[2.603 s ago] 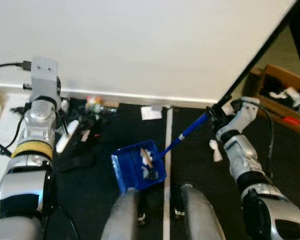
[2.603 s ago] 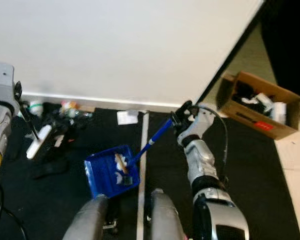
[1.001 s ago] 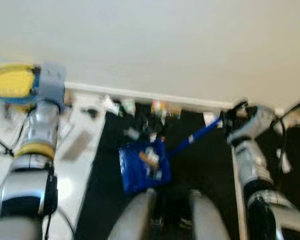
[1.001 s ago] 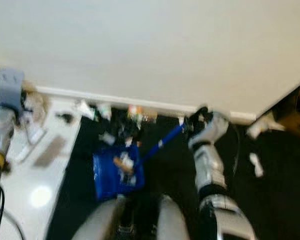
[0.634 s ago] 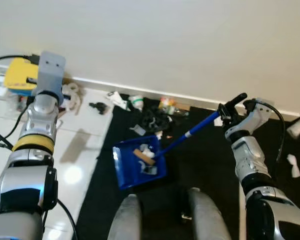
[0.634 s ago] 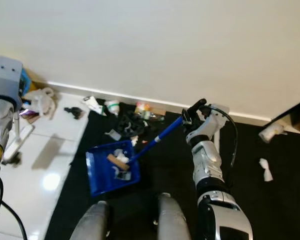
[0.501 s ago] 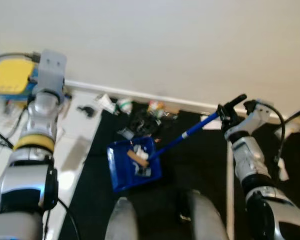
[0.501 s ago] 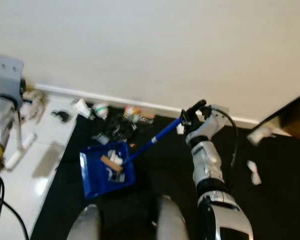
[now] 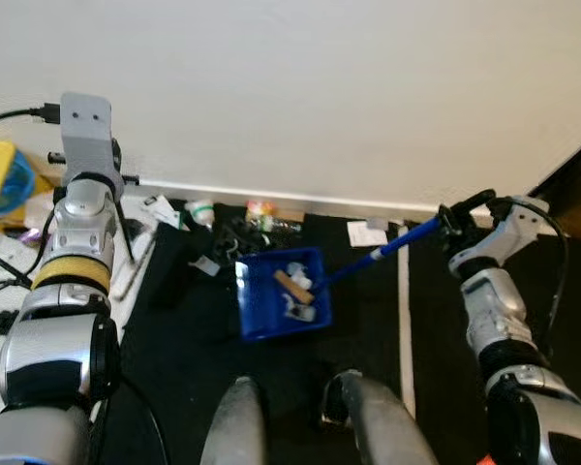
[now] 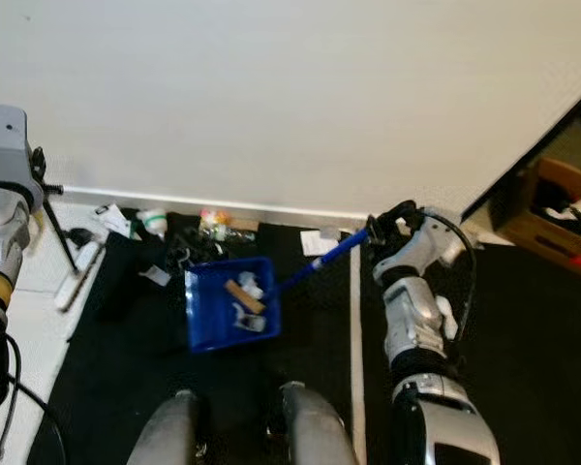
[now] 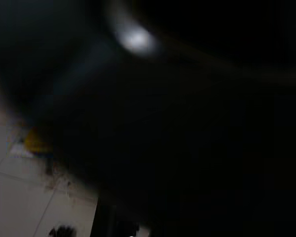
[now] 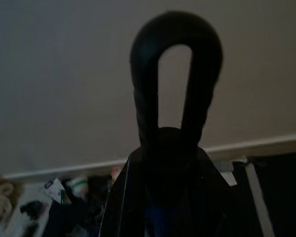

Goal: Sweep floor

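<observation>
A blue dustpan (image 9: 259, 312) hovers low over the black mat, holding a wooden piece (image 9: 293, 287) and white scraps (image 9: 296, 268). Its long blue handle (image 9: 392, 245) runs up to my right gripper (image 9: 452, 215), which is shut on it near the end. In the right wrist view the handle's black end loop (image 12: 175, 94) stands against the white wall. My left arm (image 9: 77, 228) is raised at the left, its wrist camera box on top. A thin black stick (image 10: 56, 231) and a white bar (image 10: 77, 274) lie beside it. The left wrist view is almost black.
Litter (image 9: 257, 218) is heaped along the baseboard, and a white paper (image 9: 368, 232) lies to its right. A white stripe (image 9: 404, 320) crosses the mat. A cardboard box (image 10: 562, 218) stands at the far right and a yellow object (image 9: 0, 174) at the far left. My legs (image 9: 237, 426) show below.
The whole view has swung, so the camera moved. The dustpan stays in my right gripper with its load, and the left arm stays raised.
</observation>
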Robot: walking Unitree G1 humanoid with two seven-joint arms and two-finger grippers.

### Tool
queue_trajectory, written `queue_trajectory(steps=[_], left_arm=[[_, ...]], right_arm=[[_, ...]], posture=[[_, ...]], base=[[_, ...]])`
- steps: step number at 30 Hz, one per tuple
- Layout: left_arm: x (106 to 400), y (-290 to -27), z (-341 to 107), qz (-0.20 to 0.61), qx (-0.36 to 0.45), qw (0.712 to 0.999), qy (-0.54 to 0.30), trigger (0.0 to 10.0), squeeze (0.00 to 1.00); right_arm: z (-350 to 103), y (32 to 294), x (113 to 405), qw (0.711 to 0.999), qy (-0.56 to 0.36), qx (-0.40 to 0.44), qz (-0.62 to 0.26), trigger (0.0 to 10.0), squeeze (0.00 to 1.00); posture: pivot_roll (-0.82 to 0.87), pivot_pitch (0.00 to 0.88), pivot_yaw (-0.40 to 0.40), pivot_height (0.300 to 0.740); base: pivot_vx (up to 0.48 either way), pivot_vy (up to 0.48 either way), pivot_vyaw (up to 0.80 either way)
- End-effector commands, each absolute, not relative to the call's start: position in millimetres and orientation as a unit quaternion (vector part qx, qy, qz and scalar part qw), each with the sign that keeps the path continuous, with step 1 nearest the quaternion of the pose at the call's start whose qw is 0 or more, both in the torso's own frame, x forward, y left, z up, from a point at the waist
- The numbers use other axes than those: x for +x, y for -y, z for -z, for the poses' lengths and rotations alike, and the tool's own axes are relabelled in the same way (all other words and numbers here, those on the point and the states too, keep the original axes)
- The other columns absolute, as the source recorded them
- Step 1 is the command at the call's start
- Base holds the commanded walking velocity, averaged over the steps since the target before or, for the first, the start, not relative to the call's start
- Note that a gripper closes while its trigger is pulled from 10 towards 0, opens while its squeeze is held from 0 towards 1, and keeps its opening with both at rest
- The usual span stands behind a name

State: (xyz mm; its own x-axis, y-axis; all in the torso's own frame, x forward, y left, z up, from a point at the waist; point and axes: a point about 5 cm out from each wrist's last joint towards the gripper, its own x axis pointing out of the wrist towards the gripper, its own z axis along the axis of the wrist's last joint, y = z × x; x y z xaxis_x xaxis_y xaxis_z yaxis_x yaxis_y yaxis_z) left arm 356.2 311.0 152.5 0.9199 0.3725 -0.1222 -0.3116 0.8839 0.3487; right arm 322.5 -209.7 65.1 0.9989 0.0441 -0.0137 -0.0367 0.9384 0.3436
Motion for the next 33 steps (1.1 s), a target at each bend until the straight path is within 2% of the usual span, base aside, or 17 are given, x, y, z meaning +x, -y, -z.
queue_trajectory(steps=[1, 8, 13, 21, 25, 28, 29, 33], left_arm=[[354.8, -320.9, -161.9, -0.199, 0.174, 0.961, -0.084, 10.0, 0.0], [354.8, -317.9, -161.5, -0.187, 0.176, 0.964, -0.072, 10.0, 0.0], [357.5, -314.0, -164.9, -0.177, 0.186, 0.964, -0.064, 10.0, 0.0], [364.0, -301.1, -167.7, -0.148, 0.181, 0.971, -0.047, 10.0, 0.0], [364.9, -294.7, -162.5, -0.145, 0.174, 0.973, -0.039, 10.0, 0.0], [365.8, -291.4, -164.4, -0.149, 0.149, 0.977, -0.014, 10.0, 0.0], [366.1, -290.7, -165.9, -0.151, 0.138, 0.979, -0.004, 10.0, 0.0], [365.6, -290.3, -168.4, -0.157, 0.112, 0.981, 0.017, 10.0, 0.0]], right_arm=[[-61.6, 211.0, 320.1, 0.983, -0.015, 0.183, -0.014, 10.0, 0.0], [-62.8, 208.9, 321.8, 0.983, -0.015, 0.182, -0.018, 10.0, 0.0], [-65.2, 211.8, 322.4, 0.983, -0.008, 0.181, -0.015, 10.0, 0.0], [-77.2, 231.7, 325.7, 0.987, 0.015, 0.157, 0.013, 10.0, 0.0], [-89.4, 241.5, 330.8, 0.994, 0.025, 0.102, 0.023, 10.0, 0.0], [-96.3, 244.1, 334.8, 0.994, 0.035, 0.094, 0.031, 10.0, 0.0], [-98.2, 244.5, 335.6, 0.995, 0.037, 0.091, 0.032, 10.0, 0.0], [-100.4, 244.0, 337.3, 0.994, 0.041, 0.091, 0.038, 10.0, 0.0]], posture=[[0.03, 0.134, 0.003, 0.74], [0.03, 0.138, -0.002, 0.74], [0.03, 0.139, -0.001, 0.74], [0.03, 0.147, 0.003, 0.74], [0.02, 0.175, -0.007, 0.74], [0.01, 0.225, -0.015, 0.74], [0.01, 0.269, -0.022, 0.74], [0.01, 0.32, -0.03, 0.74]], base=[[0.0, 0.48, 0.0], [0.0, 0.48, 0.0], [0.0, 0.0, 0.0], [0.0, 0.0, 0.0], [0.0, 0.0, 0.0], [0.0, 0.0, 0.0], [0.0, 0.0, 0.0], [0.0, 0.0, 0.0]])
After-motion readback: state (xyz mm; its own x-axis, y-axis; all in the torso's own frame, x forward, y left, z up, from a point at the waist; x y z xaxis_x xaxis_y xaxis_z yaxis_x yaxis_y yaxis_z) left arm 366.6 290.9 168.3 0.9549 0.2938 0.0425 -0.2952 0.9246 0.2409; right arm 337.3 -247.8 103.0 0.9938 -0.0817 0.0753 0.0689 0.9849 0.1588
